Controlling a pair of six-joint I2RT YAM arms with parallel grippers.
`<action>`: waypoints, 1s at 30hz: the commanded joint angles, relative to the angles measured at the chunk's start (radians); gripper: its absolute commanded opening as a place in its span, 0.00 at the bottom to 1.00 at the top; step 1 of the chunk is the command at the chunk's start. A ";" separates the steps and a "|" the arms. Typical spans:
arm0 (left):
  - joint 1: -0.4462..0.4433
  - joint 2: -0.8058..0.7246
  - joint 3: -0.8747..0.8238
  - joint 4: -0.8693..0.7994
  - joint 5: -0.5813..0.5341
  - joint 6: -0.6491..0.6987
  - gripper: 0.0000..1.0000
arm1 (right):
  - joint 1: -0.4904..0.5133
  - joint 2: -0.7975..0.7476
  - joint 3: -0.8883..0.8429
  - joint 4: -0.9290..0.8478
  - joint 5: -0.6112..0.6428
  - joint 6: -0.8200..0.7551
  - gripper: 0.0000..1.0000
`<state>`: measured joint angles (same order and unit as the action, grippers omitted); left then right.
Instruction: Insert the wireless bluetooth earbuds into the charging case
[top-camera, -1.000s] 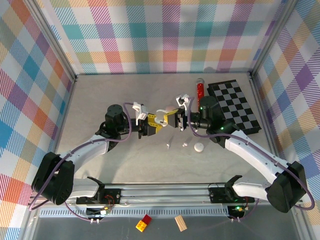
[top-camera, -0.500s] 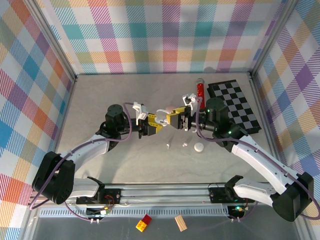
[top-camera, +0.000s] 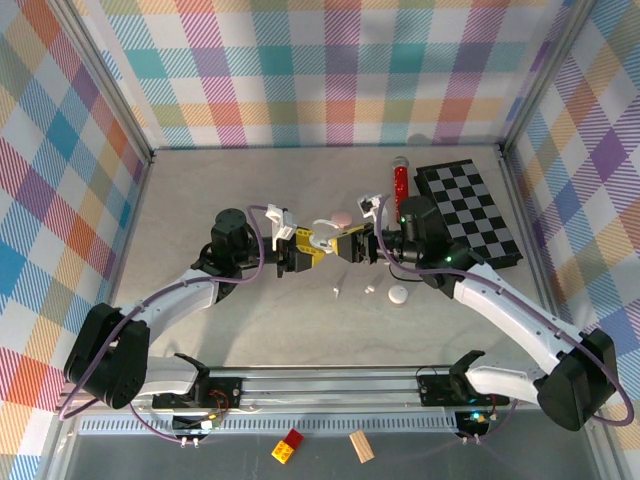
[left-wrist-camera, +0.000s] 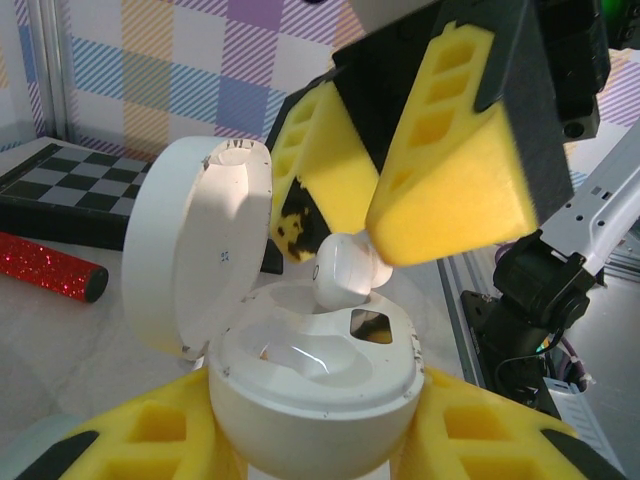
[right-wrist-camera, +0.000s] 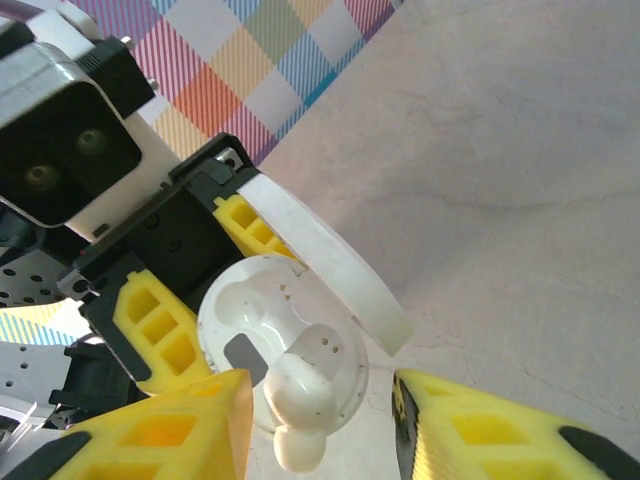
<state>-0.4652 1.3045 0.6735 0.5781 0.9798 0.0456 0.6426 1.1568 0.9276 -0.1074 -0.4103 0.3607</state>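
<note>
1. The left gripper (top-camera: 303, 250) has its yellow jaws squeezed tight on the bottom half of the white charging case (left-wrist-camera: 320, 385). It holds the case up off the table (top-camera: 200, 210).
2. The case is open. Its round lid (left-wrist-camera: 195, 265) stands up on the left side in the left wrist view.
3. A white earbud (left-wrist-camera: 345, 270) sits at the top of the case, partly down in one of the hollows. The hollow beside it has a dark patch at the bottom.
4. The right gripper (top-camera: 347, 247) meets the case from the other side. Its jaws are apart, with the earbud between them. In the right wrist view there is a gap between the earbud and each yellow pad (right-wrist-camera: 480, 430).
5. Just behind the two grippers, a small pink round thing (top-camera: 341, 217) lies on the table.
6. Nearer the arm bases, one tiny white bit (top-camera: 337, 291) lies on the table, then a second tiny white bit (top-camera: 370, 289), then a bigger round white piece (top-camera: 398, 295).
7. Farther right and back lies a red glitter stick (top-camera: 401, 182), and next to it a black and white checkerboard (top-camera: 470, 210)
</note>
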 joint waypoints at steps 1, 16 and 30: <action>-0.014 -0.030 0.029 0.014 0.036 0.019 0.33 | 0.002 0.010 0.039 0.004 -0.038 0.017 0.38; -0.015 -0.021 0.035 0.003 0.033 0.030 0.33 | 0.002 -0.009 0.038 -0.022 -0.024 0.004 0.28; -0.015 -0.014 0.038 -0.007 0.031 0.036 0.33 | 0.002 -0.024 0.048 -0.035 -0.022 -0.003 0.28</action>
<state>-0.4709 1.3003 0.6853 0.5743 0.9863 0.0563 0.6426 1.1622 0.9409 -0.1310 -0.4305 0.3767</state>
